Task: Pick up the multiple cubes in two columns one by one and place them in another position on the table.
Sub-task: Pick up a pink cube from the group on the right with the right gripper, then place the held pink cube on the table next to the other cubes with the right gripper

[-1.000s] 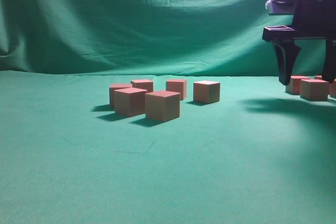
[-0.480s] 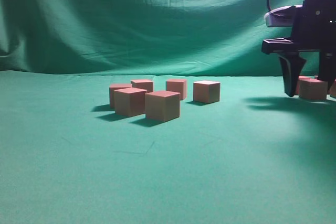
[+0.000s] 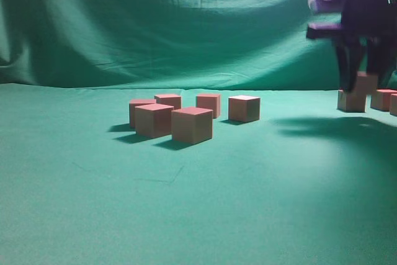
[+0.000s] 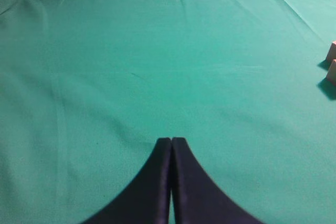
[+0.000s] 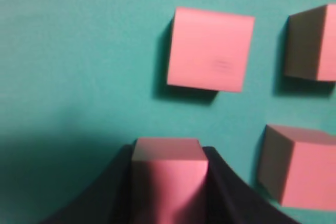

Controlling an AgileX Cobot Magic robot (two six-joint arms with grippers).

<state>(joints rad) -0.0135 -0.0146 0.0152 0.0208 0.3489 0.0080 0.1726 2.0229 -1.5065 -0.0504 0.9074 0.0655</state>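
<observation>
Lifting one cube (image 5: pixel 169 174) off the desk (image 3: pixel 186 215), the right jaws (image 5: pixel 169 182) grip it between them; next, carry it away from the group beyond the jaws.

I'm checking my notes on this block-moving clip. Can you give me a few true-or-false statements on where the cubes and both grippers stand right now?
1. The right gripper is shut on a cube. True.
2. That held cube rests on the table. False: it hangs clear above the cloth.
3. The left gripper is shut and holds nothing. True.
4. The group of six cubes sits at mid-table. True.
5. The cube with a dark smudge is stacked on another. False: it lies alone on the cloth.
</observation>
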